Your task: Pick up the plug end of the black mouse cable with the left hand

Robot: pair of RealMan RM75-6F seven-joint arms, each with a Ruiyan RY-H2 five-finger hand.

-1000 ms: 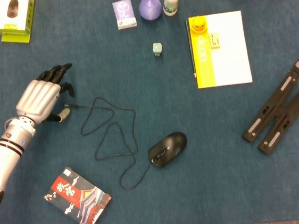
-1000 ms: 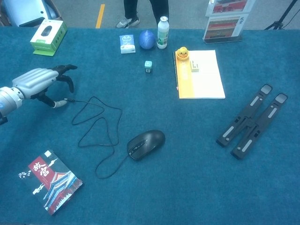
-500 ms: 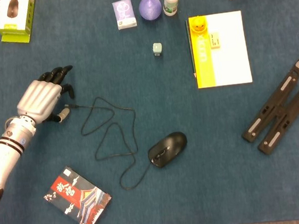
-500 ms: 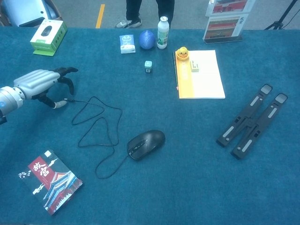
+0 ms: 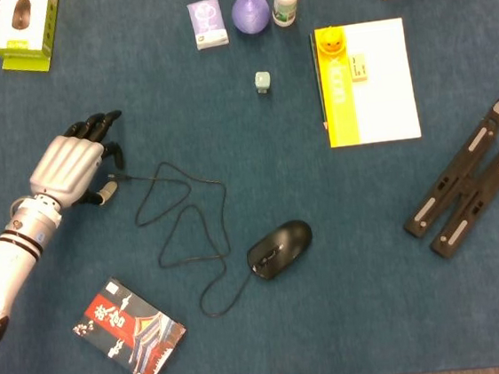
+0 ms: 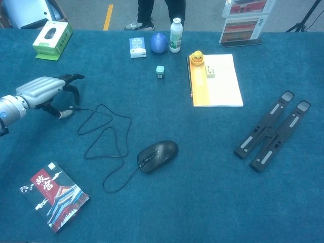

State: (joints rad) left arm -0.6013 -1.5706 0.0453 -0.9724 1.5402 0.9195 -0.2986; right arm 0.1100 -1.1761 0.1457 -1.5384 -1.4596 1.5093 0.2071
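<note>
At the table's left side, the left hand (image 5: pixel 67 169) arches over the plug end (image 5: pixel 109 191) of the black mouse cable (image 5: pixel 182 221), thumb and fingers still apart. They do not grip it yet. Judging by this, the grasp is not yet made; next comes a firm pinch and lift.

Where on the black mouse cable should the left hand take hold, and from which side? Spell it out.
Take the plug, the stiff silver tip at the cable's free end, not the limp loops behind it. It lies flat on the table, just under the left hand, so probably come straight down from above and pinch across its sides, leaving the cable to trail toward the mouse.
</note>
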